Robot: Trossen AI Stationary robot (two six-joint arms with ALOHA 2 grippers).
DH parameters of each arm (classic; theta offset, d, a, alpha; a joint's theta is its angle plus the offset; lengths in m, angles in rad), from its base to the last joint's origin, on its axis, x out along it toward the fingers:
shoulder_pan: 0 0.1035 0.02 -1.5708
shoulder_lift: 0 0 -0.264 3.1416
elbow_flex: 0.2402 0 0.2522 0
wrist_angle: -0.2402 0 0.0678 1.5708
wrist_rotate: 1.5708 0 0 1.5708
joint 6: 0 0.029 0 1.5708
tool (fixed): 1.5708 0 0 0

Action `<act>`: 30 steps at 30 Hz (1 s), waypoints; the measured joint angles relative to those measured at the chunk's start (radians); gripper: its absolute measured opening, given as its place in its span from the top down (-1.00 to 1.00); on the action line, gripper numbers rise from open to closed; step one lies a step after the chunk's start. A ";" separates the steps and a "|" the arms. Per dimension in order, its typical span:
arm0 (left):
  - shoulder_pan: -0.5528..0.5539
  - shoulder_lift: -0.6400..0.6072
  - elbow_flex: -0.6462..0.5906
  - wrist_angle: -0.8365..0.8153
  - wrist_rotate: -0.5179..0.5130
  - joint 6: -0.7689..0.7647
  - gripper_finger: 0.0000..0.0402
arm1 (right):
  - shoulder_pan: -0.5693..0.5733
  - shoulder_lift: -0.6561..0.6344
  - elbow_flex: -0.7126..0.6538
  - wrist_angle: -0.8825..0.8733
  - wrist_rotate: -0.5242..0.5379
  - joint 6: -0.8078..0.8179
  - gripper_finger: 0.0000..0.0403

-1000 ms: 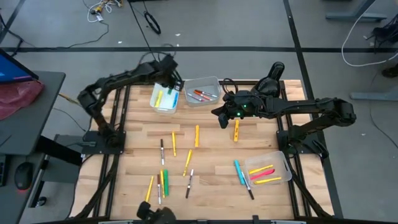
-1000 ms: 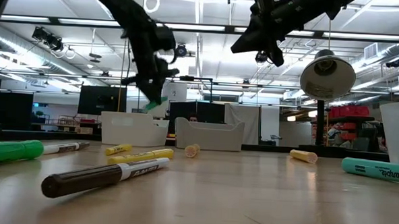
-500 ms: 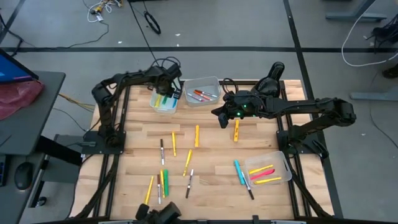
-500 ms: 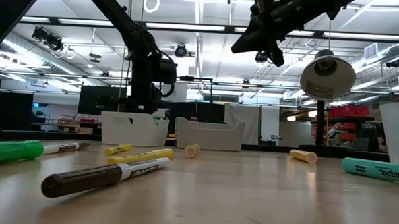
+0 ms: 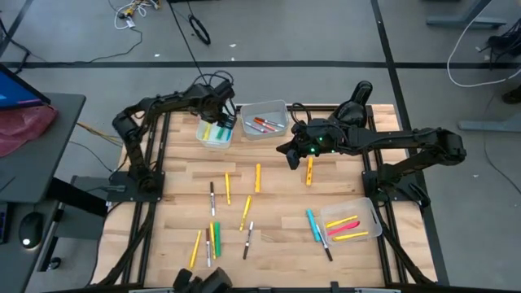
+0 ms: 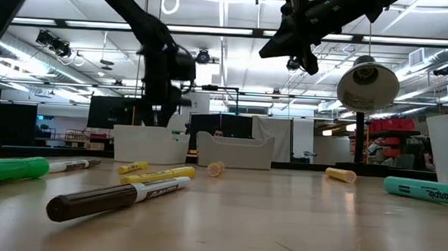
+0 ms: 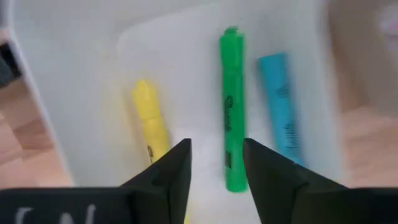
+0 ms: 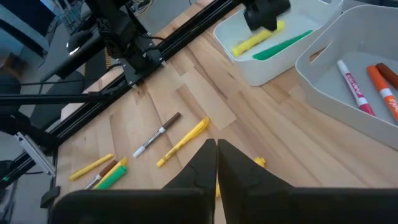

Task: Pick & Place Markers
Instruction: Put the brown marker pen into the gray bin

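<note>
Hovering over the white bin (image 5: 213, 140), your left gripper (image 7: 214, 163) stood narrowly parted and empty, apparently because the green marker (image 7: 232, 111) lay inside between yellow and blue ones. Your right gripper (image 5: 289, 154) waited closed, above the table (image 5: 277, 203) where markers remained.

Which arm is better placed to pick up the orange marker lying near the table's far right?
Right, probably. The right gripper hovers, jaws shut and empty, just beside the orange marker. The left gripper is over the far-left bin, jaws open above the green marker.
</note>
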State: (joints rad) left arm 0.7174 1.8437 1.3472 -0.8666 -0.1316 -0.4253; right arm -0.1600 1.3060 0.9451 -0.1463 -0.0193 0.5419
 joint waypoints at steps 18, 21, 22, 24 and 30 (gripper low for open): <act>-0.330 -0.652 -0.350 -0.115 -0.059 -0.134 0.22 | 0.034 0.000 -0.009 -0.129 0.011 0.002 0.92; -0.425 -0.766 -0.505 -0.032 -0.047 -0.309 0.29 | 0.034 0.000 -0.042 -0.130 0.019 0.027 0.88; -0.462 -0.797 -0.547 -0.003 -0.046 -0.371 0.31 | 0.034 0.000 -0.054 -0.130 0.020 0.033 0.86; -0.541 -0.848 -0.615 0.051 -0.047 -0.486 0.36 | 0.034 0.000 -0.085 -0.138 0.022 0.052 0.78; -0.772 -0.904 -0.733 0.186 -0.108 -0.667 0.42 | 0.034 0.000 -0.122 -0.336 0.021 0.104 0.38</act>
State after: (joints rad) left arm -0.0549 0.9401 0.6142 -0.6803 -0.2398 -1.0922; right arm -0.1261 1.3060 0.8230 -0.4820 0.0020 0.6456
